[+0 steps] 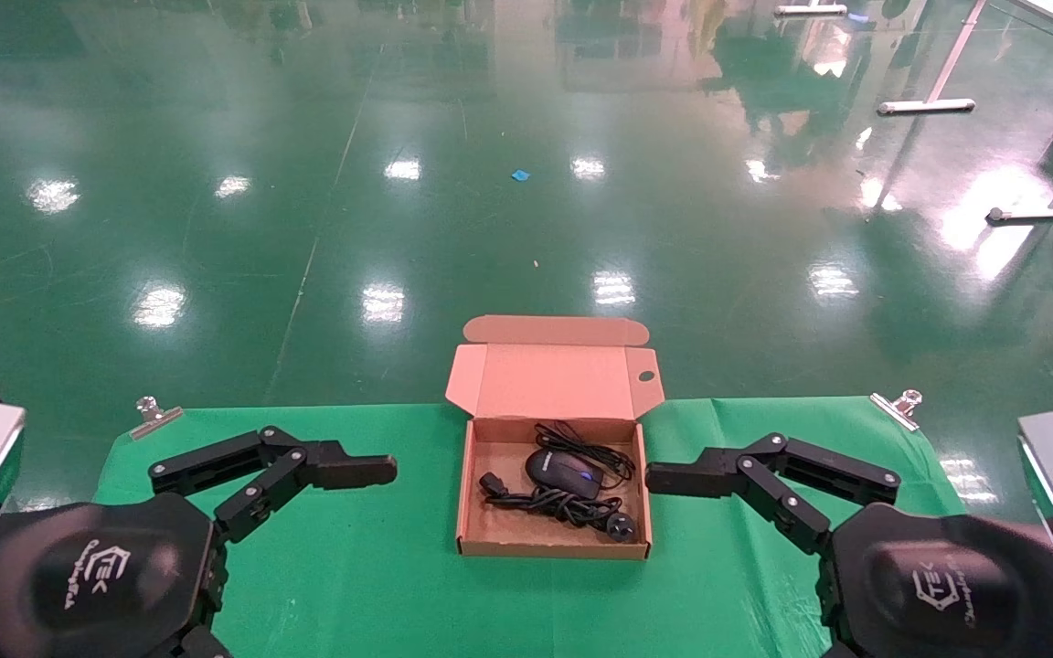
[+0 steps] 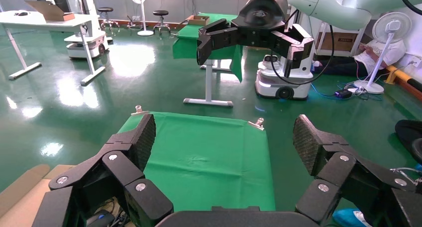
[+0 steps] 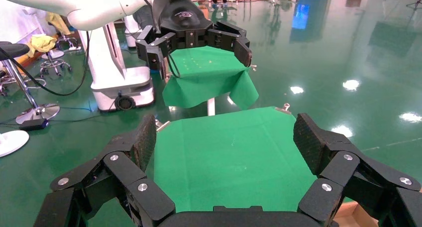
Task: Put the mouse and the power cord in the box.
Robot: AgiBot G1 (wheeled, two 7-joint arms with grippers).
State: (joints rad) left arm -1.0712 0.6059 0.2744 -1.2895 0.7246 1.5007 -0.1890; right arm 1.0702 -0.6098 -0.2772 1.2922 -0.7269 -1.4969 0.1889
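Green glossy floor (image 1: 526, 183) behind, green-clothed worktop (image 1: 353, 548) in front carrying the box (image 1: 481, 539), which is sitting at the far-centre edge w/ lid hinged open away from the robot. Inside it the mouse (image 1: 563, 472) is lying approx. mid-box, thin cable trailing toward the lid, w/ the power cord (image 1: 558, 504) bundled just in front, nearer the robot. Left gripper (image 1: 371, 471) is hovering left of box, right gripper (image 1: 673, 480) hovering just beside its right wall; both w/ fingers spread apart, holding nothing.

Bright overhead lights glare off the glossy green floor (image 1: 526, 183); everything sharp.
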